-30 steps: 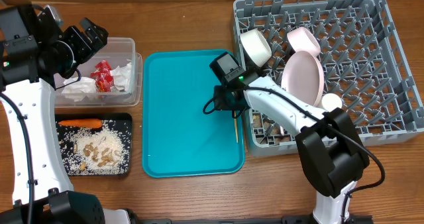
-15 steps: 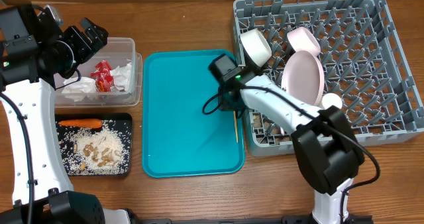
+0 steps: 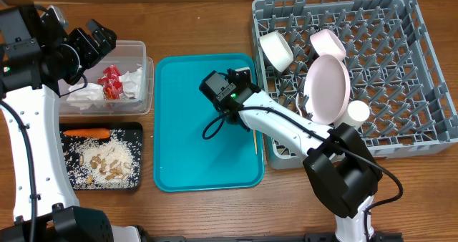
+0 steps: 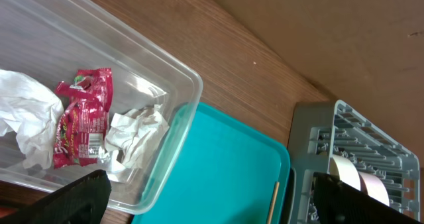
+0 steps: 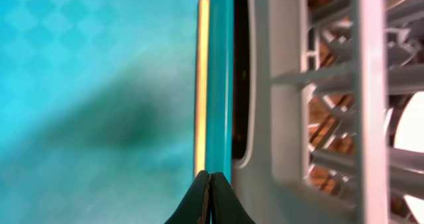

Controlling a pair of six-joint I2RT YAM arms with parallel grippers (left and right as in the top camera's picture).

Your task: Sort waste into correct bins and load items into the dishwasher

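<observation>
Reading right gripper [image 5: 209, 196] as fully closed: the black fingertips are pinched together with no gap, and their apex sits at the near end of the wooden stick [image 5: 201, 85]. Can't tell whether they actually touch it.

Stick is thin, straight, pale wood, lying on the glossy teal tray [image 5: 99, 118] along its right rim, just beside the grey rack [image 5: 278, 111].

Left gripper [image 4: 209, 187] is spread wide and empty, above the corner of the clear tub [image 4: 189, 85].

- **Tub:** thin see-through plastic with rounded corners, holding a crumpled red wrapper [image 4: 79, 121] and wrinkled white napkins [image 4: 136, 134].
- **Black tray [image 3: 137, 131]:** shallow, holding an orange carrot [image 3: 86, 133] and grainy rice scraps [image 3: 107, 160].
- **Rack:** open lattice with pegs, holding a pink plate [image 3: 328, 84] on edge and a white bowl [image 3: 275, 50].

Versus a second ago, the right wrist has shifted left over the tray and away from the rack wall, and its jaws have gone from part-open to closed. Stick is in the same spot. Left arm is unchanged.
</observation>
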